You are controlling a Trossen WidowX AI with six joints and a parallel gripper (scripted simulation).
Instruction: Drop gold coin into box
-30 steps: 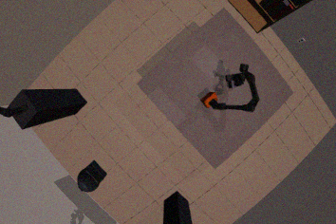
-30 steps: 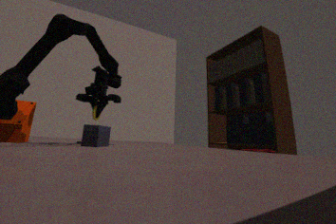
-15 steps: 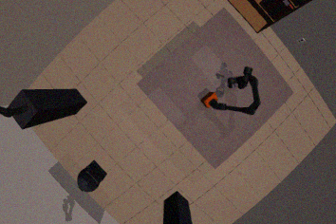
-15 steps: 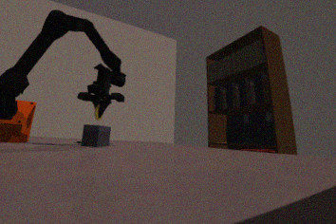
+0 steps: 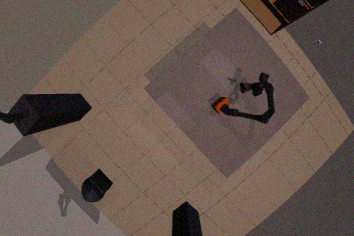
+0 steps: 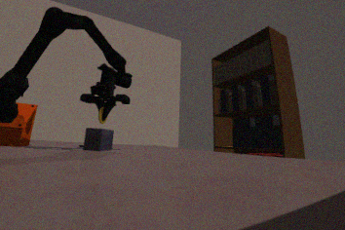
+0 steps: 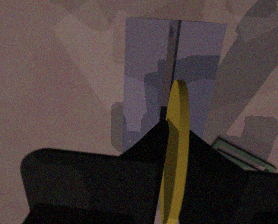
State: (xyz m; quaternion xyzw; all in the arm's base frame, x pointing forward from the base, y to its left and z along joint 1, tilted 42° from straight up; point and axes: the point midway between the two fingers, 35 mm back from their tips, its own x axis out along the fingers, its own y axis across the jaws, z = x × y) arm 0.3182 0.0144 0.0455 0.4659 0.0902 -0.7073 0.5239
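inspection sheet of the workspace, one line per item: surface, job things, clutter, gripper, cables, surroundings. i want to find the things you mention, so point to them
surface: pinkish-grey top [image 5: 185,72] [image 6: 195,187] [image 7: 65,110], shadows across it
job things: gold coin [image 6: 101,115] [image 7: 177,145] held over grey box [image 6: 98,139] [image 7: 145,50]; coin not inside; green holder [image 7: 241,154] beside box, coin out of it
clutter: nothing seen
gripper [image 6: 103,111] [image 7: 168,128]: shut on coin
cables: nothing seen
surroundings: bookshelf [image 5: 256,16] [image 6: 290,99], orange block [image 5: 218,106] [image 6: 25,121] by arm's foot, tiled floor [image 5: 110,62]

A bookcase [image 5: 256,11] [image 6: 290,99] with files on its shelves stands beyond the tiled floor [image 5: 115,59]. Across that floor, a dark chair [image 5: 95,186] sits between two dark blocks, one [image 5: 52,109] much longer than the chair.
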